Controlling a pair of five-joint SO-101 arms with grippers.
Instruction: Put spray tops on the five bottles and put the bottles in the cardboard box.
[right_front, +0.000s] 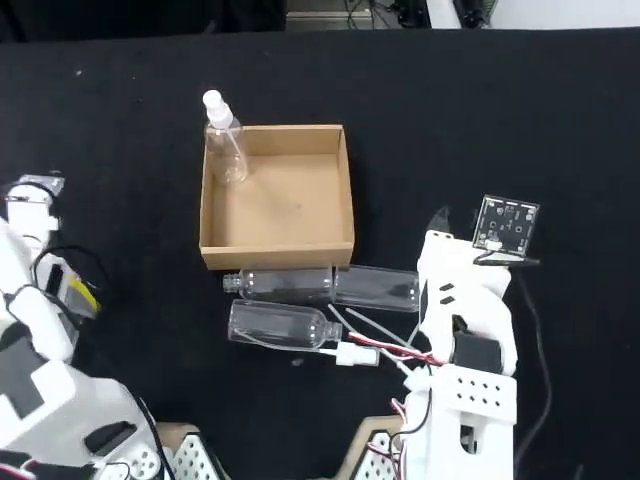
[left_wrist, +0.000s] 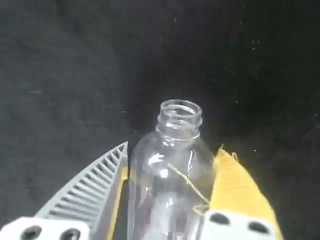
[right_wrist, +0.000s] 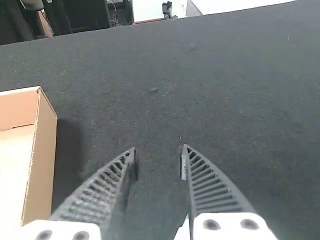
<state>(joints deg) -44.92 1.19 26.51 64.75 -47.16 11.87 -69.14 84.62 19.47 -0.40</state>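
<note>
The cardboard box (right_front: 340, 190) stands open at mid-table. A clear bottle with a white spray top (right_front: 222, 140) leans at its far left corner. Three uncapped clear bottles lie in front of the box: one against its wall (right_front: 285, 283), one to the right of that (right_front: 378, 288), one nearer (right_front: 280, 325). A loose spray top (right_front: 355, 353) lies by the nearest bottle's neck. My left gripper (left_wrist: 172, 148) is opening at another uncapped clear bottle (left_wrist: 175, 170), neck pointing away. My right gripper (right_wrist: 158, 151) is open above bare mat, right of the box (right_wrist: 37, 145).
The black mat (right_front: 500, 120) covers the table. The left arm (right_front: 30, 330) sits at the left edge. The right arm (right_front: 465, 330) stands right of the lying bottles, with red and white wires trailing near the loose spray top.
</note>
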